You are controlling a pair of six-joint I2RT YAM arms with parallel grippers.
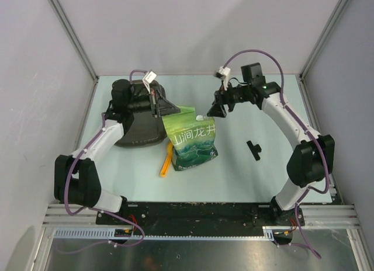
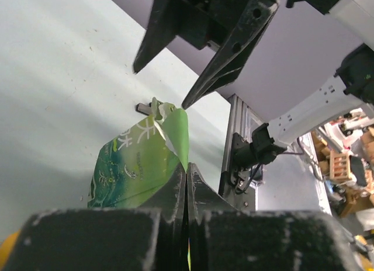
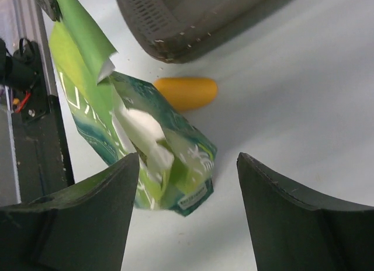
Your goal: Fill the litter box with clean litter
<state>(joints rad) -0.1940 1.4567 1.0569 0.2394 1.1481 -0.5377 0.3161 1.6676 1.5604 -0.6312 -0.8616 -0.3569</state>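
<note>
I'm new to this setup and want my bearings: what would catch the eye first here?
A bright green pouch stands mid-table, its top edge pinched in the shut left end effector. The right end effector hovers open by the pouch's other top corner. The dark litter box sits to its left, an orange scoop lying beside the pouch.

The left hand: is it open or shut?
Shut: the left hand pinches the top flap of the green pouch, fingers pressed together.

The litter box (image 1: 139,136) sits near the back left corner of the table (image 1: 245,183). The bag (image 1: 191,142) is just right of it, mid-table. The scoop (image 1: 166,163) lies at the bag's front left. A clip (image 1: 253,149) lies well apart, to the right.
</note>
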